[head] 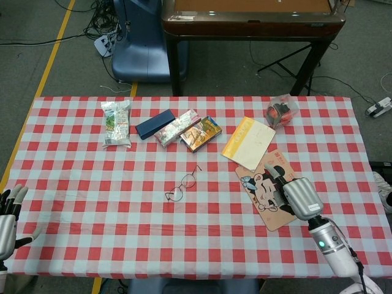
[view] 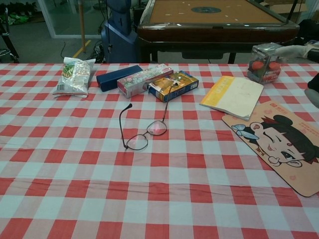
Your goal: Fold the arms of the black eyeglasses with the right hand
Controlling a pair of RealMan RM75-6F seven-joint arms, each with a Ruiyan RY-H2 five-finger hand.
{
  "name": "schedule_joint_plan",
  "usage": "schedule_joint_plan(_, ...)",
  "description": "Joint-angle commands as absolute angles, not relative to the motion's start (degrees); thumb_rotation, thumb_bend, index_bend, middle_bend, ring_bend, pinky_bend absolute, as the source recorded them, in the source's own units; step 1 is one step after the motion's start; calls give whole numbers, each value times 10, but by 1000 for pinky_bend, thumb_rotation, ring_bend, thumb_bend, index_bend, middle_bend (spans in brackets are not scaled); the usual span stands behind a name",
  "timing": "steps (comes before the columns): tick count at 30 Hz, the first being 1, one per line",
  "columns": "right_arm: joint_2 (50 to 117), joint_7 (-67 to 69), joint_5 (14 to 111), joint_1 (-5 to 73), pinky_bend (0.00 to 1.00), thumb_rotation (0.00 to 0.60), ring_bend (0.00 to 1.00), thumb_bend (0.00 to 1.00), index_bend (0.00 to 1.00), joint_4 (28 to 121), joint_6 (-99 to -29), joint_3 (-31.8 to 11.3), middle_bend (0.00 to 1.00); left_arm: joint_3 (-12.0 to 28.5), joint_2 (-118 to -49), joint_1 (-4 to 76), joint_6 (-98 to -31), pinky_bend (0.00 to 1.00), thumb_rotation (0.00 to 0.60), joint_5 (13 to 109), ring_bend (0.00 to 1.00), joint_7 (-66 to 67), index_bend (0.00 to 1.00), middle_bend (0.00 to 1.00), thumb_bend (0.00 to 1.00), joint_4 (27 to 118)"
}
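Observation:
The black eyeglasses (head: 182,185) lie on the red-checked tablecloth (head: 92,202) near the table's middle. Their arms are unfolded and point toward the far boxes, plainest on the eyeglasses (view: 144,132) in the chest view. My right hand (head: 295,195) hovers over the cartoon mat, well right of the glasses, fingers stretched out and holding nothing. In the chest view only part of the right hand (view: 299,50) shows, at the right edge. My left hand (head: 7,214) stays at the table's left edge, fingers spread and empty.
A cartoon mat (head: 252,184) and a yellow booklet (head: 249,143) lie to the right of the glasses. Behind them stand a snack bag (head: 116,122), a dark blue case (head: 155,124) and two boxes (head: 201,133). A plastic packet (head: 282,110) sits far right.

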State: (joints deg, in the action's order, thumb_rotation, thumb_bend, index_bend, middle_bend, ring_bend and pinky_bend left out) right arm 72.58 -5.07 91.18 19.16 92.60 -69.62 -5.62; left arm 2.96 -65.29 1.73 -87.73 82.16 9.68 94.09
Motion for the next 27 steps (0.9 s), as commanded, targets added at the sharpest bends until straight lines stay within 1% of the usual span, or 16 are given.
schedule_joint_plan(1,748,-64,890,235,942,600,998,730,0,939,-637,-67,965,30,-652,17,-877,0,600,821,0,96,0,0,164,940)
schedule_joint_plan(4,764,-80,870,263,996,600,1000,837,0,941,-598,-76,998,29,-652,17,-875,0,600,820,0,96,0,0,165,939)
schedule_joint_plan(10,802,-120,823,308,1000,600,1000,970,0,931,-550,-96,1000,30,-651,15,-873,0,600,815,0,89,0,0,165,932)
schedule_joint_plan(20,868,-159,764,368,1000,600,1000,997,0,880,-510,-119,1000,30,-653,13,-867,0,600,805,0,73,0,0,165,915)
schedule_joint_plan(27,907,-164,743,401,1000,600,1000,1000,0,846,-492,-123,1000,31,-655,12,-862,0,600,799,0,64,0,0,165,903)
